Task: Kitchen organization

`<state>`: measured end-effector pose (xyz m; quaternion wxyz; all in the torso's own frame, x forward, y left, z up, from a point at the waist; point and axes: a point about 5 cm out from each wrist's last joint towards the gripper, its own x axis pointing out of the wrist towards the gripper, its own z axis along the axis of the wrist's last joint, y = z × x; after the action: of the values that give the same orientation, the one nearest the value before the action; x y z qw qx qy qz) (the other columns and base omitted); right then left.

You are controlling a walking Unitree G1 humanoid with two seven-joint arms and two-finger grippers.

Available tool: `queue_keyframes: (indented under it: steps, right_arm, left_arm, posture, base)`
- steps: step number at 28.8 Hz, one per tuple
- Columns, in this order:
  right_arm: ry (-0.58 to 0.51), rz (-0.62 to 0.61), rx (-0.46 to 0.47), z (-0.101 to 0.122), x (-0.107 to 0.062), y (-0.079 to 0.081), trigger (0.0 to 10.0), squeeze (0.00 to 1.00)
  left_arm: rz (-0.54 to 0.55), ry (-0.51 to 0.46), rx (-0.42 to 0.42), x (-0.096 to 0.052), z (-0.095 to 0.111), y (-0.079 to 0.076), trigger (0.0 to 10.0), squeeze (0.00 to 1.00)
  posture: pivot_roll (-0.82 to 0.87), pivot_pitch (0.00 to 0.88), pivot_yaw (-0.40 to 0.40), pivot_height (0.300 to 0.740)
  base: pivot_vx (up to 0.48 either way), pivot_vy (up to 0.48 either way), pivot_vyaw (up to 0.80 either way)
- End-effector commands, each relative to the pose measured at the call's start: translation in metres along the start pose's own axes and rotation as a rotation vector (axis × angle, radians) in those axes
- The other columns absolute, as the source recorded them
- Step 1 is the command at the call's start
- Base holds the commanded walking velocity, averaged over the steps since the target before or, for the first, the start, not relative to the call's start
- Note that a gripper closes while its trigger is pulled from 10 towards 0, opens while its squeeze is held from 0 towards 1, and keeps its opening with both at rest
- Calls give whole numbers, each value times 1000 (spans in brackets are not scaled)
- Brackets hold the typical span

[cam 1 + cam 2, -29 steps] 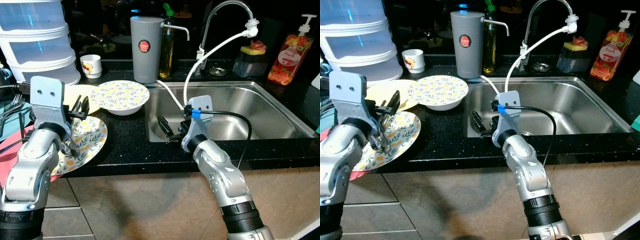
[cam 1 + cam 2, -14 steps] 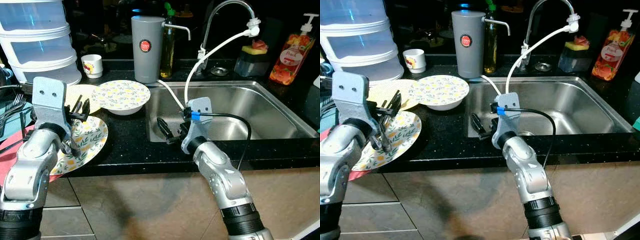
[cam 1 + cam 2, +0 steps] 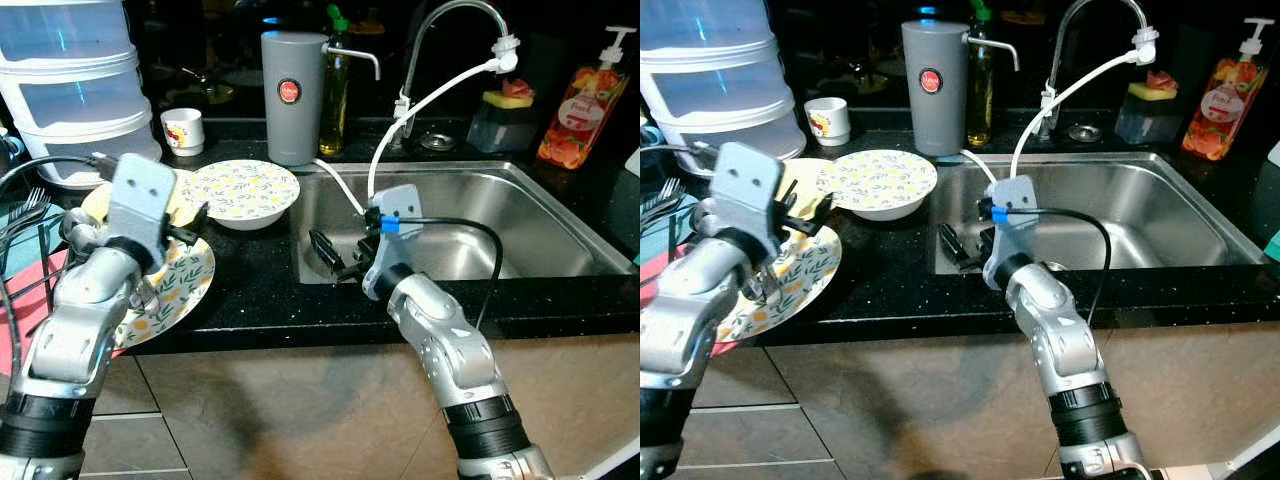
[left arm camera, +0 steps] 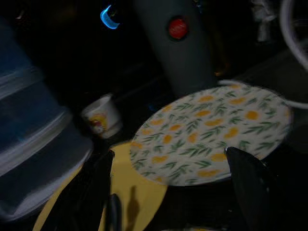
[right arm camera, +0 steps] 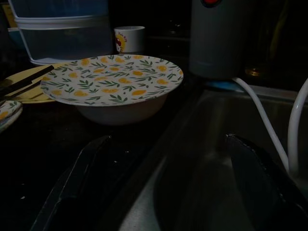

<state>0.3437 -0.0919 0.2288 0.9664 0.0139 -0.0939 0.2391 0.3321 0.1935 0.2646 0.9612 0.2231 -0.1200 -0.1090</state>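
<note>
At the far left stands a stack of clear plastic tubs on the black table, with forks and a red mat at the near left edge. The left tool hovers over a flowered plate that lies at the near edge of the table; its fingers are spread apart and hold nothing. Just beyond the tool lies a yellow plate, partly under the rim of a flowered bowl. A small white cup with a red and yellow print stands far behind the yellow plate, beside the tubs.

Right of the bowl, at the far side, stands a tall grey jug with a red round badge, and an oil bottle with a green cap is just behind it. The steel sink takes up the right half of the table. The right tool hangs over the sink's near left corner, fingers apart and holding nothing, pointing toward the bowl. A tap with a white hose arches over the sink from the far side. Further right sit a sponge holder and a pump bottle of orange soap.
</note>
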Motion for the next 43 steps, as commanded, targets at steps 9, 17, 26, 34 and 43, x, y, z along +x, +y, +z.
queue_keyframes:
  steps: [9, 17, 26, 34, 43]
  right_arm:
    - [4, -1, 32, 0, 4, -1, 10000, 0]
    - [0, -6, 32, 2, 6, -2, 10000, 0]
    - [-6, -20, 34, 5, 6, -3, 10000, 0]
    - [-9, -35, 40, 5, 7, -5, 10000, 0]
    - [-7, -45, 43, 6, 7, -7, 10000, 0]
  left_arm:
    - [-170, 11, 205, 24, -5, -14, 10000, 0]
    - [-316, 44, 309, 45, -11, -27, 10000, 0]
    - [-325, 170, 382, 60, -30, -22, 10000, 0]
    - [-316, 140, 385, 66, -25, -18, 392, 0]
    - [-325, 81, 392, 72, -18, -19, 0, 0]
  posture:
    - [35, 53, 3, 740]
    - [26, 53, 10, 740]
    - [16, 65, 23, 740]
    - [18, 67, 28, 740]
    - [15, 67, 28, 740]
  base:
    - [0, 0, 0]
    - [0, 0, 0]
    - [0, 0, 0]
    - [0, 0, 0]
    - [0, 0, 0]
